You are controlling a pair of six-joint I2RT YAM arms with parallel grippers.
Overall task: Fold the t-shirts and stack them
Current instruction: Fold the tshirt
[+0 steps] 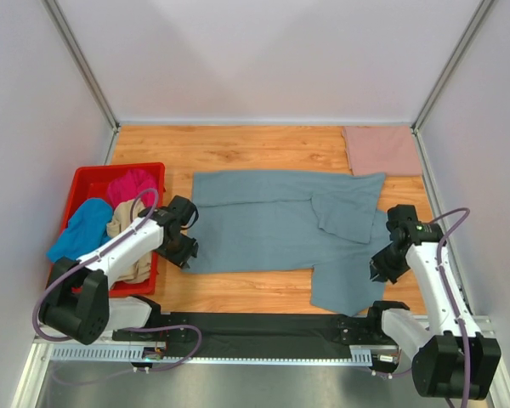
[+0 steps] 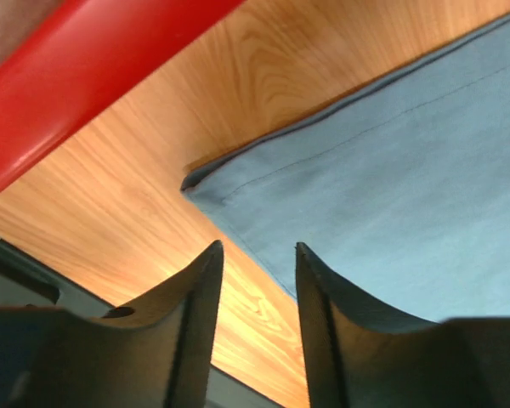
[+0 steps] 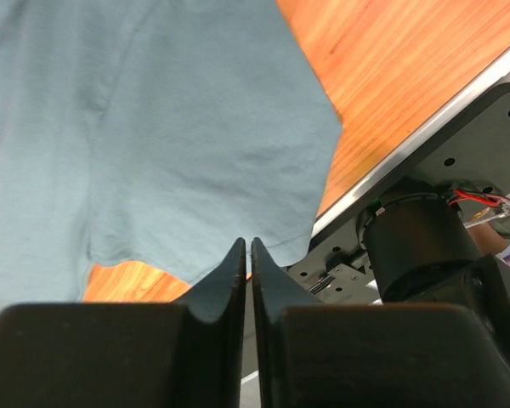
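1. Top external view: the slate grey-blue t-shirt (image 1: 272, 225) lay spread on the tabletop (image 1: 238, 144) just right of the red bin (image 1: 78, 183). It was partly folded, with one sleeve turned in over the body and a lower flap reaching toward the near edge.
2. Its cloth appeared soft and matte, with shallow creases and a stitched hem. In the left wrist view, the corner nearest the bin lay flat against the wood.
3. The left tool (image 2: 257, 255) was open, its jaws apart and empty. It was poised over that corner close beside the bin, apparently aligned to pinch the hem for the next fold.
4. The right tool (image 3: 246, 246), far right of the bin, was closed with its fingers pressed together. No cloth showed between them, though the shirt's lower flap lay directly beyond the tips.
5. The dusty-pink t-shirt (image 1: 382, 150) sat folded flat, well apart from the bin at the far right. It probably served as the base of the stack.
6. Inside the bin, the bright blue t-shirt (image 1: 81, 228), magenta t-shirt (image 1: 132, 184) and beige t-shirt (image 1: 123, 228) lay bunched and not yet folded.
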